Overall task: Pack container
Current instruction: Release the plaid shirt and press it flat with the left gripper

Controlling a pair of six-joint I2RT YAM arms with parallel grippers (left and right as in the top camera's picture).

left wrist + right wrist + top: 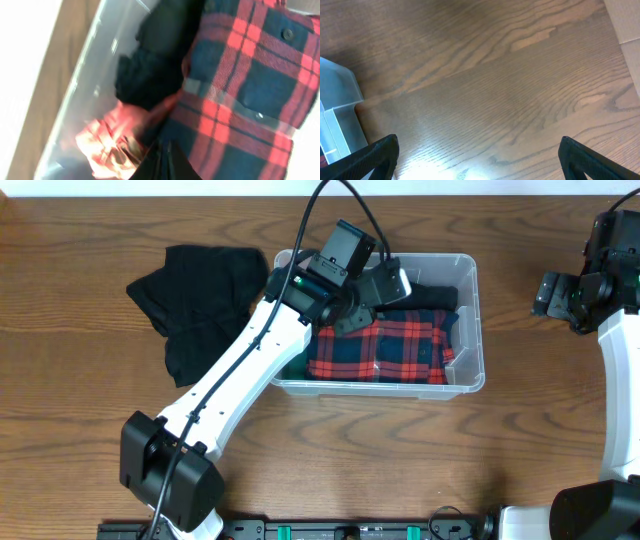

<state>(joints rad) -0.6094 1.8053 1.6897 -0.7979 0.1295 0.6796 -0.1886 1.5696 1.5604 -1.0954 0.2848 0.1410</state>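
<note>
Nothing here can be read

Looking over the table, I can make out no word, brand, number or sign. The clear plastic container [475,320] shows only bare walls from above. The red-and-navy plaid shirt [400,345] inside it carries just its check and a small dark button. The black garment [200,300] on the wooden table [80,430] is plain, and the left wrist view is too blurred for any print to be told
</note>
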